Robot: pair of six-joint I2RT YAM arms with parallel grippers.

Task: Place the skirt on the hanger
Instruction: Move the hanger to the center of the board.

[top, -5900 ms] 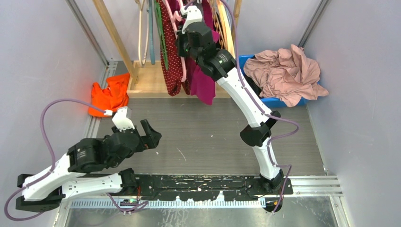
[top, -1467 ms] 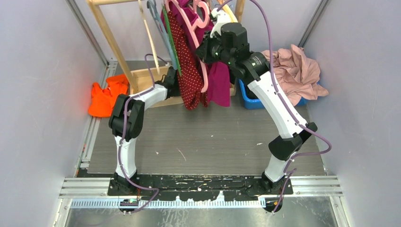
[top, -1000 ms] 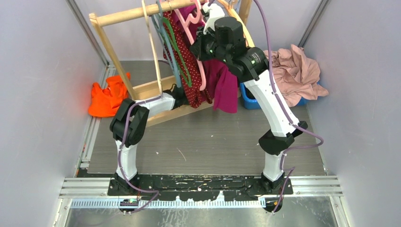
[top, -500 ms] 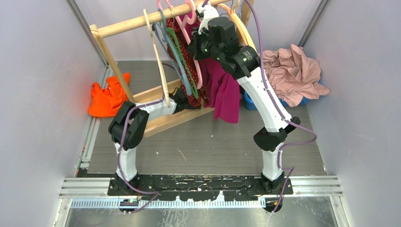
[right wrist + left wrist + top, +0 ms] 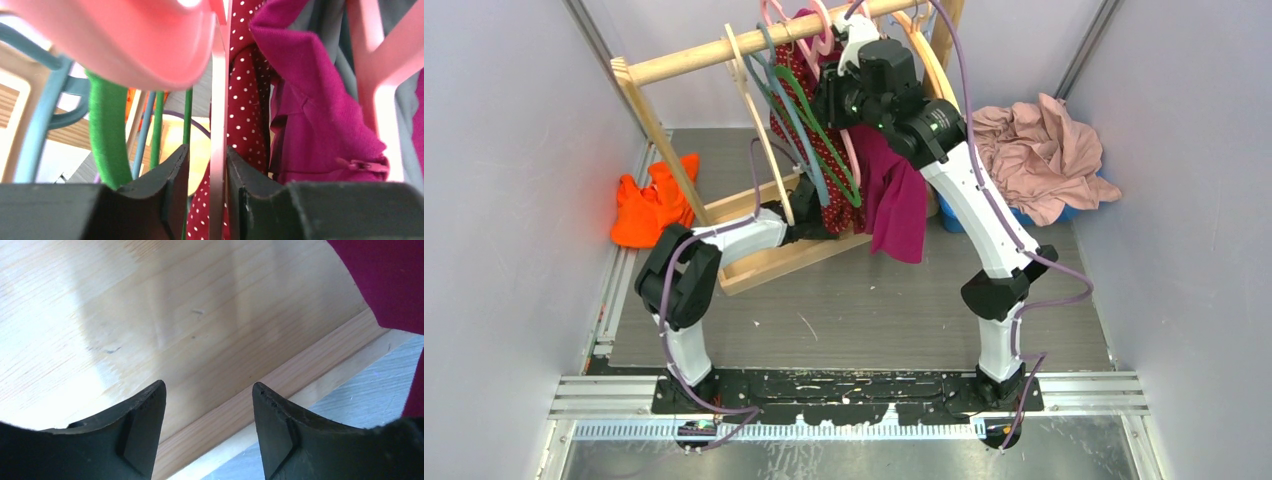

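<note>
The dark red, white-dotted skirt (image 5: 832,208) hangs on the tilted rack among other hangers and shows close up in the right wrist view (image 5: 245,100). The thin pink hanger (image 5: 852,150) hangs beside it. Its bar (image 5: 218,125) stands between the jaws of my right gripper (image 5: 207,148), against the right finger with a gap to the left one. The right gripper (image 5: 829,97) is high at the rack. My left gripper (image 5: 208,385) is open and empty over the rack's wooden base, low under the clothes (image 5: 819,222).
The wooden rack leans, its rod (image 5: 724,45) slanting and its base (image 5: 764,255) skewed on the floor. A green hanger (image 5: 824,150), a tan wooden hanger (image 5: 759,130) and a magenta garment (image 5: 899,210) hang there. A pale pink garment (image 5: 1039,150) lies right, an orange cloth (image 5: 649,205) left.
The rack has tipped and swung further toward the near left, hangers fanning out. My right jaws have parted slightly around the pink hanger. The left arm has shifted right, over the base.
</note>
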